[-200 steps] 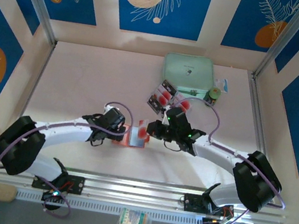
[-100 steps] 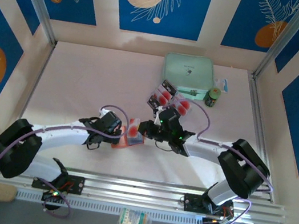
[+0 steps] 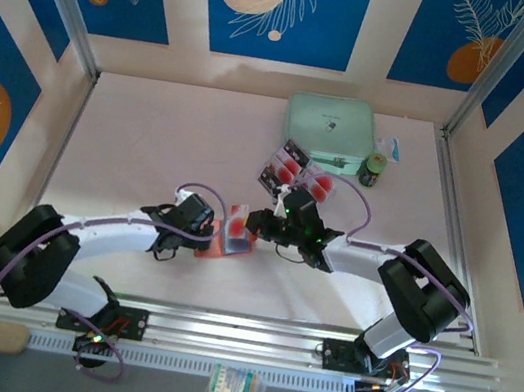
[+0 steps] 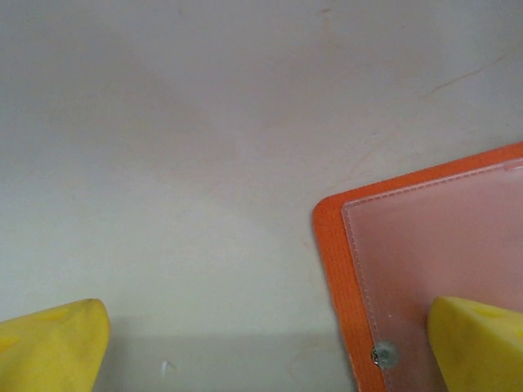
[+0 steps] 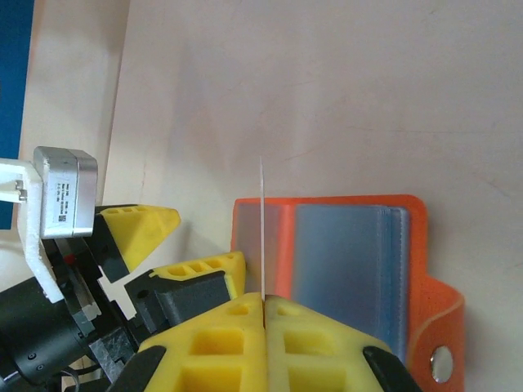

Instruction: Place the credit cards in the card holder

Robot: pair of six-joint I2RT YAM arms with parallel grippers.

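Observation:
The orange-red card holder [image 3: 215, 247] lies open on the table between both arms, its clear sleeves [image 5: 351, 261] facing up. My left gripper [image 3: 211, 236] stands open at its left edge; one yellow fingertip [image 4: 482, 343] rests on the holder's clear sleeve [image 4: 433, 253], the other [image 4: 49, 347] is off it, over bare table. My right gripper [image 5: 264, 298] is shut on a credit card [image 5: 262, 220], seen edge-on and upright over the holder's left part. From above that card [image 3: 237, 220] shows its red dot. More credit cards [image 3: 292, 171] lie in a clear tray behind.
A mint-green case [image 3: 330, 129] sits at the back, a small green jar [image 3: 375, 168] to its right. The two grippers are close together; the left gripper's fingers [image 5: 204, 265] show just left of the held card. Open table [image 3: 151, 136] stretches to the left.
My right gripper has moved the card slightly left, still over the holder. The left gripper and the holder have shifted slightly. Little has moved in the last half second.

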